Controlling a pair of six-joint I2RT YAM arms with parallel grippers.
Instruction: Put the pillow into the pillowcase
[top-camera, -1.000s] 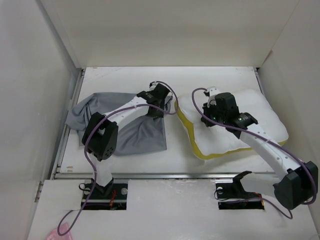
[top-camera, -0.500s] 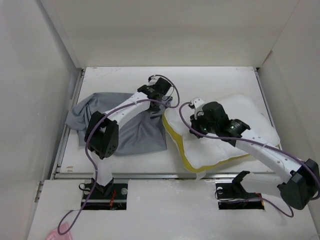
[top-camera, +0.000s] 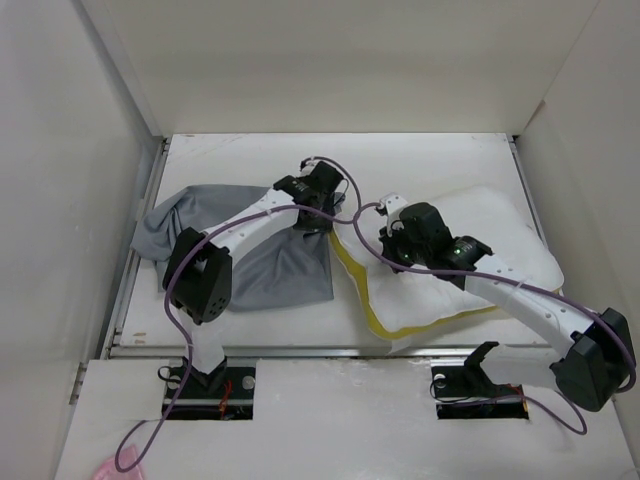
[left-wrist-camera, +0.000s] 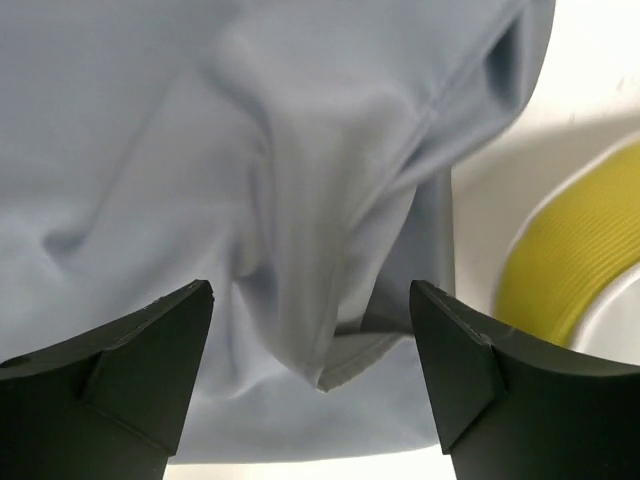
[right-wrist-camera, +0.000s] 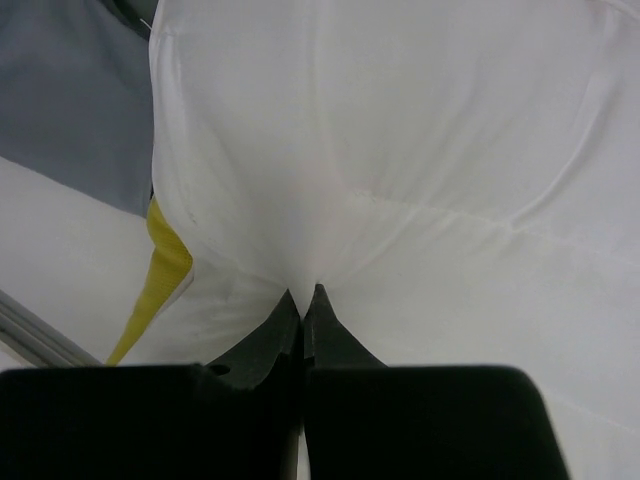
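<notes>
The white pillow (top-camera: 490, 255) with a yellow band (top-camera: 352, 275) along its left edge lies on the right half of the table. My right gripper (top-camera: 385, 235) is shut on a pinch of the pillow's fabric (right-wrist-camera: 400, 180) near that edge. The grey pillowcase (top-camera: 270, 265) lies wrinkled on the left half. My left gripper (top-camera: 320, 205) is open over the pillowcase's right edge; in the left wrist view a folded hem (left-wrist-camera: 340, 365) hangs between the fingertips (left-wrist-camera: 190, 310), untouched. The yellow band (left-wrist-camera: 570, 260) shows at the right there.
White walls enclose the table (top-camera: 400, 160) on the left, back and right. A metal rail (top-camera: 300, 350) runs along the near edge. The pillowcase's left end (top-camera: 160, 235) bunches up near the left wall.
My right gripper has dragged the pillow's yellow edge leftward toward the pillowcase. My left gripper stays over the pillowcase's right edge with little shift.
</notes>
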